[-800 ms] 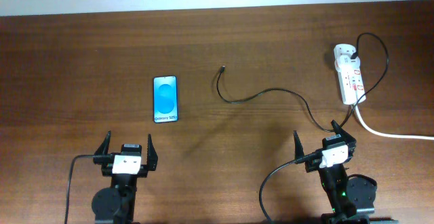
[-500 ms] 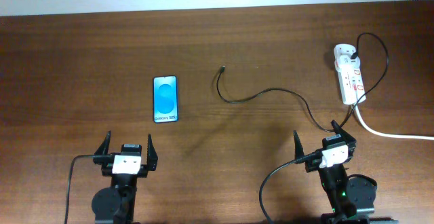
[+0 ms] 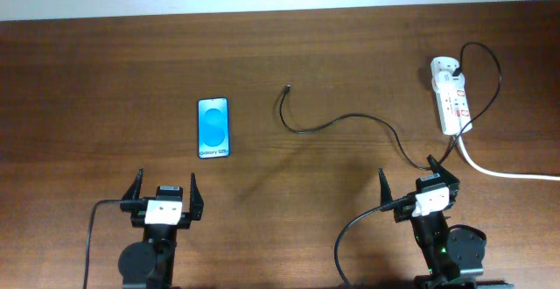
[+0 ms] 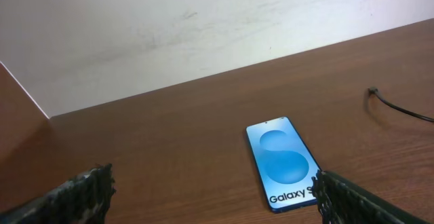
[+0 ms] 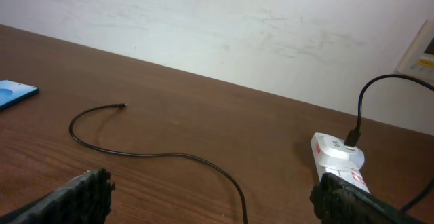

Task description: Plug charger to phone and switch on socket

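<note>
Brown wood table (image 3: 105, 70): carries every item listed below. It runs back to the wall.
White wall (image 4: 169, 20): closes off the far edge of the table in both wrist views.
Charger cable (image 3: 337, 123): thin and black. One end is plugged into the far end of the power strip. From there it loops out past the strip's right side and comes back toward my right gripper, then curves left across the table.
White cord (image 3: 499, 171): thick. It leaves the near end of the power strip and runs off the right edge of the overhead view.
Left gripper (image 3: 165, 184): my fingers (image 4: 81, 197) are spread wide with nothing between them. It sits at the near edge, and the phone lies ahead of it, well apart.
Right gripper (image 3: 407, 171): spread wide and holding nothing. The charger cable passes just beside my right-hand finger. I cannot tell whether they touch.
Power strip (image 3: 450, 96): white with red switches. It lies lengthwise at the far right of the table. The switch positions are too small to read.
Phone (image 3: 213, 127): lies flat, screen up and lit blue, with dark "Galaxy" text at its near end. It is left of centre, and nothing is connected to it.
Plug tip (image 3: 289, 87): the free end of the charger cable. It rests on the table to the right of the phone, apart from it.
</note>
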